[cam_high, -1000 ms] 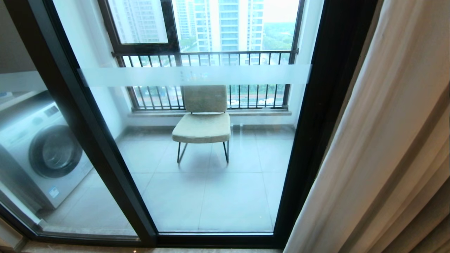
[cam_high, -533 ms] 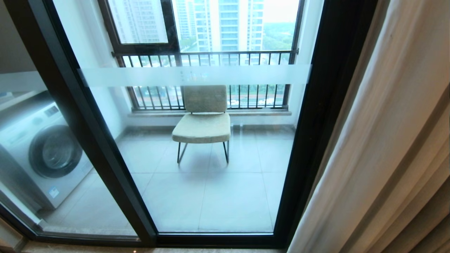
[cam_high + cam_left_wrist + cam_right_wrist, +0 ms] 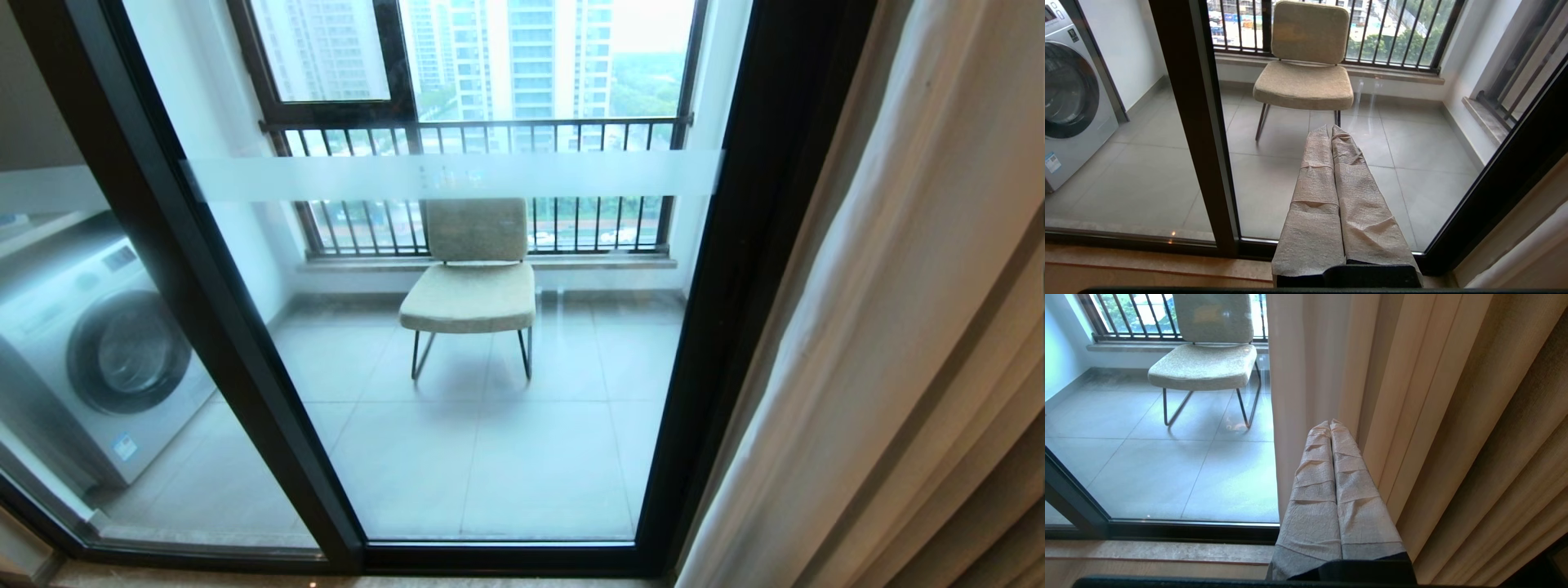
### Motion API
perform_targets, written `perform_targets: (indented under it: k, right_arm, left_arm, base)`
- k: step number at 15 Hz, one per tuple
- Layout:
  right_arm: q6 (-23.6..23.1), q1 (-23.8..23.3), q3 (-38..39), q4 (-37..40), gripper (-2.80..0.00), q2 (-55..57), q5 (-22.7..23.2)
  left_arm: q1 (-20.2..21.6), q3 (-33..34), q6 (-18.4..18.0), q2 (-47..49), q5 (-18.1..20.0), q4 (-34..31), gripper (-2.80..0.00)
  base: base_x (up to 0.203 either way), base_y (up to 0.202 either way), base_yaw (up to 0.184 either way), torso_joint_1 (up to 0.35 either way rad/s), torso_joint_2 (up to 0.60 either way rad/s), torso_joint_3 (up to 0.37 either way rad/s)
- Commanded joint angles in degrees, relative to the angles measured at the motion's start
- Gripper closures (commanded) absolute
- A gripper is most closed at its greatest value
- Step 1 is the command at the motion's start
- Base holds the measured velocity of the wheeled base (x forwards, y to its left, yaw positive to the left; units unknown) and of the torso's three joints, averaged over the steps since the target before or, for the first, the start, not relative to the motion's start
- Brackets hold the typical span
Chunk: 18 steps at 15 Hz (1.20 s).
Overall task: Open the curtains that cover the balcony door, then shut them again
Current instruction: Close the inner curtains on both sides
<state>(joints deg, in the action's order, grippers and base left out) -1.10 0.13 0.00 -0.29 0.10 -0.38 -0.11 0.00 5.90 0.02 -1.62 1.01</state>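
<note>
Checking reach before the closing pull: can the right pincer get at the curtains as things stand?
Probably yes. The right pincer, shut and empty, points at the curtains with nothing between them; whether it touches the cloth is unclear.

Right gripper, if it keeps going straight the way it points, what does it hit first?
Most likely the curtains. The right gripper, fingers shut, points at the folds by the drape's edge, with the balcony door glass just beside; depth is unclear.

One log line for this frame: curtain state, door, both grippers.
curtains: drawn to robot's right | balcony door: glass uncovered | left gripper: shut, empty, facing glass | right gripper: shut, empty, at curtain folds
</note>
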Motion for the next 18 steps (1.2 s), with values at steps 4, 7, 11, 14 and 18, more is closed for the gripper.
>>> perform_targets:
  k: [4,7,11,14,18]
  right_arm:
    - [0.48,-0.05,0.00,-0.06,0.00,-0.01,0.03]
    - [0.66,-0.05,0.00,-0.06,0.00,-0.02,0.09]
    - [0.05,-0.05,0.00,0.03,0.00,-0.10,0.11]
    - [0.84,-0.10,0.00,-0.06,0.00,-0.01,0.12]
    - [0.97,-0.11,0.00,-0.06,0.00,-0.01,0.11]
  left_arm:
    - [-0.07,0.00,0.08,-0.02,-0.05,0.04,0.00]
    - [-0.06,0.00,0.08,-0.02,-0.05,0.04,0.00]
    - [-0.07,0.00,0.08,-0.02,-0.05,0.04,0.00]
    - [-0.02,0.00,0.08,-0.02,-0.05,0.04,0.00]
    - [-0.07,0.00,0.08,-0.02,-0.05,0.04,0.00]
  base:
    - [0.000,0.000,0.000,0.000,0.00,0.000]
    - [0.000,0.000,0.000,0.000,0.00,0.000]
    - [0.000,0.000,0.000,0.000,0.00,0.000]
    - [0.000,0.000,0.000,0.000,0.00,0.000]
    - [0.000,0.000,0.000,0.000,0.00,0.000]
